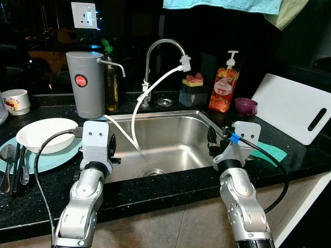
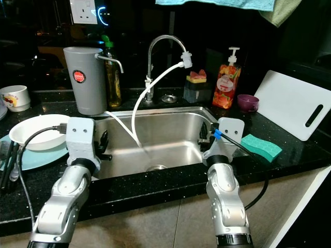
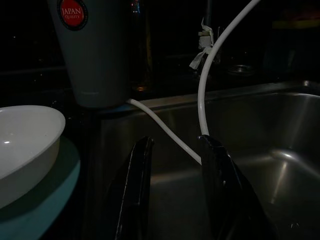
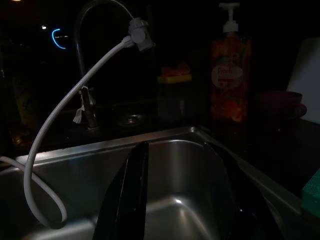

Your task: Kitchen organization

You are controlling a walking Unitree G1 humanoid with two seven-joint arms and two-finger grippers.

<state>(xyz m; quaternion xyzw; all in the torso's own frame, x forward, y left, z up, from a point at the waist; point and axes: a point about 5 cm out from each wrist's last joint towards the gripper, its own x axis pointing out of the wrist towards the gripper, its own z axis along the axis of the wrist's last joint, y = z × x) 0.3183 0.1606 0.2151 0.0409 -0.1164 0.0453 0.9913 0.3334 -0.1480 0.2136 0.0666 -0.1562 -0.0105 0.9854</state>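
Observation:
A steel sink point(image 1: 178, 142) lies in front of me in a black counter, with a curved faucet point(image 1: 163, 44) and a white hose point(image 1: 150, 88) hanging into the basin. A white bowl point(image 1: 45, 134) rests on a teal plate point(image 1: 58, 157) to the left of the sink. A green sponge point(image 2: 261, 146) lies on the counter to its right. My left gripper point(image 1: 111, 147) hovers open over the sink's left edge, beside the bowl, with nothing between its fingers point(image 3: 142, 170). My right gripper point(image 1: 212, 139) stands open and empty over the sink's right edge.
A grey canister point(image 1: 85, 82) and an oil bottle point(image 1: 111, 82) stand behind the bowl. Behind the sink are a sponge holder point(image 1: 193, 90), a soap pump bottle point(image 1: 225, 85) and a purple cup point(image 1: 246, 106). A white cutting board point(image 1: 295, 106) leans far right. Cutlery point(image 1: 13, 165) and a mug point(image 1: 15, 101) sit far left.

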